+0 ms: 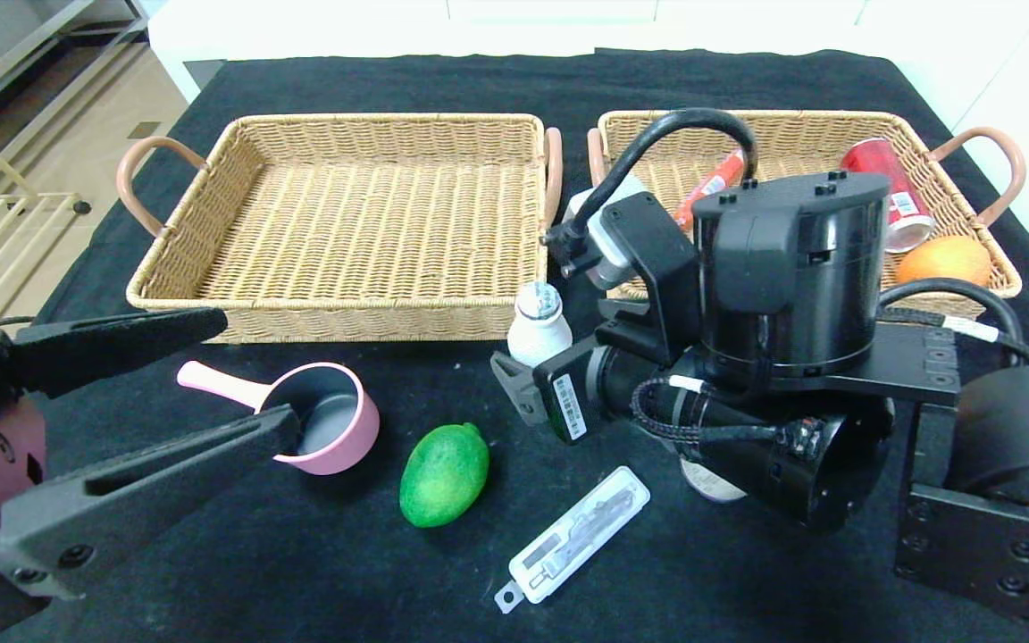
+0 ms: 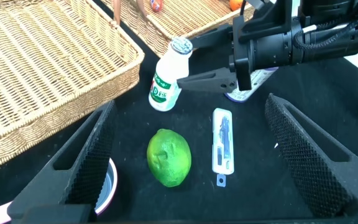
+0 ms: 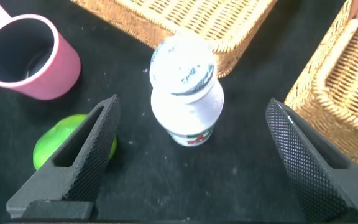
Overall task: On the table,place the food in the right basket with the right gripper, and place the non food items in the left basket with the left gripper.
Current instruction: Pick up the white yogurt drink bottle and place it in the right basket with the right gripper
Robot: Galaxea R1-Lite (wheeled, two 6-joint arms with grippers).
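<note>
The small white drink bottle stands upright on the black table, just in front of the gap between the two baskets, its foil cap up and its long axis vertical. In the right wrist view it sits square between the fingers of the right gripper, which stand wide apart on either side of it without touching; the bottle lies straight ahead of that gripper, so a short advance and a close across its round body looks like the move in hand. As food, it belongs in the right basket, which lies just behind it toward the robot's right and already holds a red can, an orange and a red tube-like item. The left gripper hangs high at the robot's left, its jaws also spread wide and empty, near the pink cup. Between the arms lie the green lime and a clear blister pack, both well apart from the bottle. The left basket holds nothing that shows
</note>
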